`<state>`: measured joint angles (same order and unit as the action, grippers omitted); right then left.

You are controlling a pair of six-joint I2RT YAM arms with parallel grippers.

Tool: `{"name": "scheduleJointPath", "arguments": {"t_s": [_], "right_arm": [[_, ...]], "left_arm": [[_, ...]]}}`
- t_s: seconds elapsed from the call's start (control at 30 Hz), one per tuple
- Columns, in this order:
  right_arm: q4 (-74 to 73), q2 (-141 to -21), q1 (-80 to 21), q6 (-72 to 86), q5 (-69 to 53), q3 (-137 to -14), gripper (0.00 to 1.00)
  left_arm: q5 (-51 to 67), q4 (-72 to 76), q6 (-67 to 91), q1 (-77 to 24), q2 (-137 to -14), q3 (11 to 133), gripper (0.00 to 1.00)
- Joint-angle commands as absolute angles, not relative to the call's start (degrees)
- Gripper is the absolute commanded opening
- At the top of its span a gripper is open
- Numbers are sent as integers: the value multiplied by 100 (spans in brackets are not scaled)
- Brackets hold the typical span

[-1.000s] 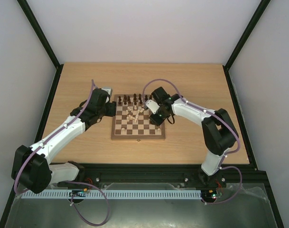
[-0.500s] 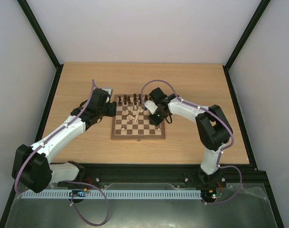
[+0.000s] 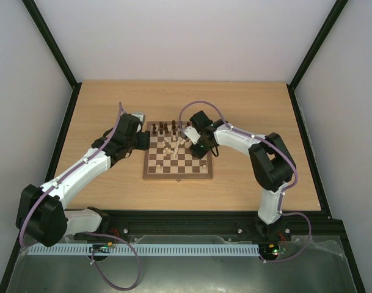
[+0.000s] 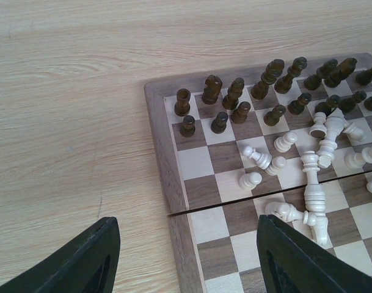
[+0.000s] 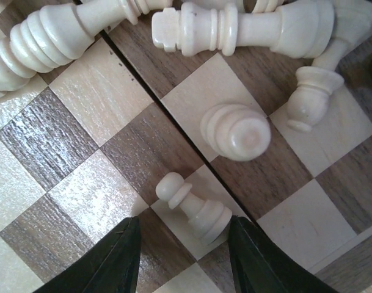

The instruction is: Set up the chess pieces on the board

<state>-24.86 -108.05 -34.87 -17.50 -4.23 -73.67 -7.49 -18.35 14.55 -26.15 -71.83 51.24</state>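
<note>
The board (image 3: 173,168) lies mid-table. Dark chess pieces (image 3: 170,128) stand along its far rows, also in the left wrist view (image 4: 234,101). Cream pieces (image 3: 172,144) lie in a heap near the middle (image 4: 314,177). My right gripper (image 3: 194,145) is low over the board, open (image 5: 182,259), its fingers (image 5: 115,259) straddling a small cream pawn (image 5: 195,204) that lies on its side; the right finger is at the pawn's base. My left gripper (image 3: 145,141) is open and empty (image 4: 186,262), straddling the board's left border (image 4: 167,183).
An upright cream piece (image 5: 236,131) stands just beyond the pawn, and a long cream piece (image 5: 240,27) lies behind it. Bare wooden tabletop (image 3: 112,104) surrounds the board. Black frame posts stand at the table corners.
My right gripper has moved a little left and farther over the board, toward the cream heap. The left arm has not moved.
</note>
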Motion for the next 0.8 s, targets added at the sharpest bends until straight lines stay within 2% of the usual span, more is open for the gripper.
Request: {"name": "scheduleJointPath", "arguments": {"t_s": [0.0,0.27,0.47,0.77], "right_arm": [[-2580,-10985,-3480,-1888,-74,-7444,42],[-3018,-10653,-3481,-2094,-161,-7578,39],[-3137,-10594,-3469,-2573,-197,-7567,44],[-3180,-11062,-3472,-2816,-384,-7861,46]], "left_arm": [[-712,-1852,1422,-2584,-7253,5177,63],[-712,-1855,1422,-2584,-7258,5177,63],[-686,-1867,1423,-2584,-7282,5178,63],[-703,-1877,1404,-2584,-7317,5179,63]]}}
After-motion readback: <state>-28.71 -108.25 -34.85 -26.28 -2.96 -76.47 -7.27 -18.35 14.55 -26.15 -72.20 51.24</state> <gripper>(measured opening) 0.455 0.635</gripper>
